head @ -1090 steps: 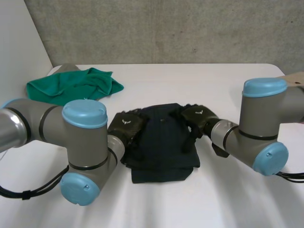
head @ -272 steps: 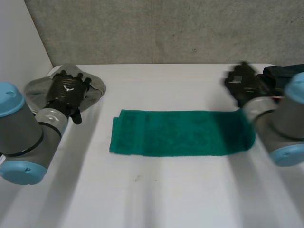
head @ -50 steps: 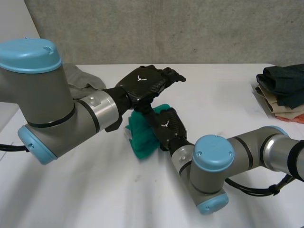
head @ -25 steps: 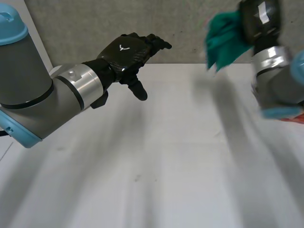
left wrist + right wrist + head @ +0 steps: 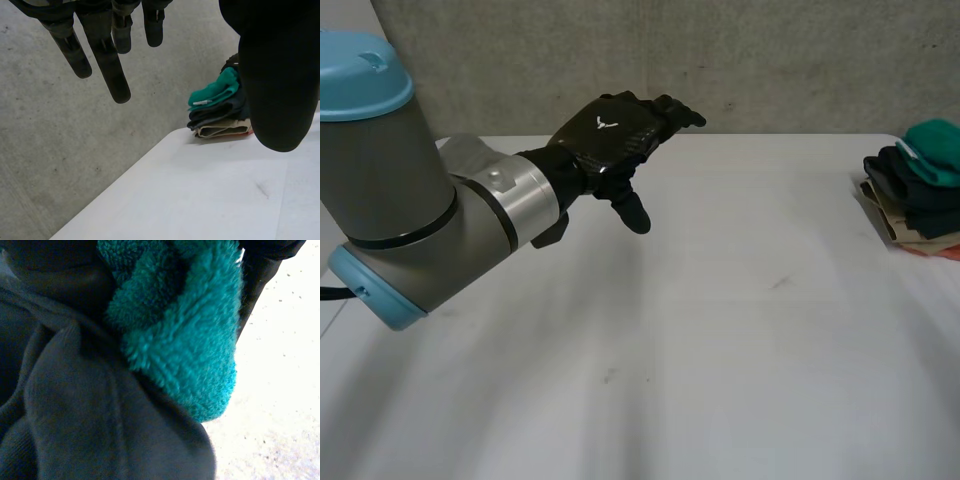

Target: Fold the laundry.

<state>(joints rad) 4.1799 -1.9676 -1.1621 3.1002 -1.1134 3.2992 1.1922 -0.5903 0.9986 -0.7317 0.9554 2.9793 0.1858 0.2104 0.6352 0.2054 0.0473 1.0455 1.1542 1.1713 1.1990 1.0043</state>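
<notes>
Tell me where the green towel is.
In the head view, the green towel lies atop the stack of folded clothes at the right edge of the table, on a dark garment.

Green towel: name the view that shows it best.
Left wrist view: the green towel sits folded atop the clothes stack, placement clear. The head view cuts it off at the frame's edge; the right wrist view is pressed close to its fluffy pile, against a dark garment.

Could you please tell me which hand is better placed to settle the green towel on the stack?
Right. The right hand is at the towel, which lies on the stack; the left hand hangs open above the table, well away from it.
</notes>
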